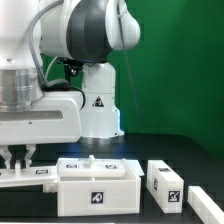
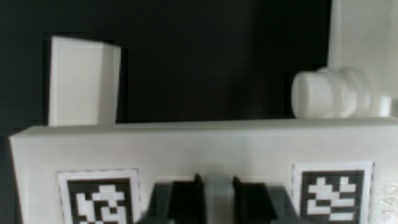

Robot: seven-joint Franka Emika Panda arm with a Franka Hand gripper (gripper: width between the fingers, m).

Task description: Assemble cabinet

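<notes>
One white robot arm (image 1: 90, 40) is towering over the exterior view's left half of the black bench (image 1: 185, 150). Four white cabinet parts are showing along the bench's near edge. One box-shaped cabinet body (image 1: 95, 185) is sitting in the middle. One flat panel (image 1: 25, 178) is being held up just beside it toward the exterior view's left. One block (image 1: 165, 182) and one end piece (image 1: 208, 205) are sitting toward the exterior view's right. The single gripper (image 1: 20, 155) is holding the flat panel, well apart from the block. In the wrist view its two fingers (image 2: 178, 200) are standing closed, almost touching, with a thin grey piece visible between them. They are sitting between the panel's two tags (image 2: 98, 198). One upright slab (image 2: 80, 80) and one round ribbed knob (image 2: 334, 90) are showing beyond the panel.
</notes>
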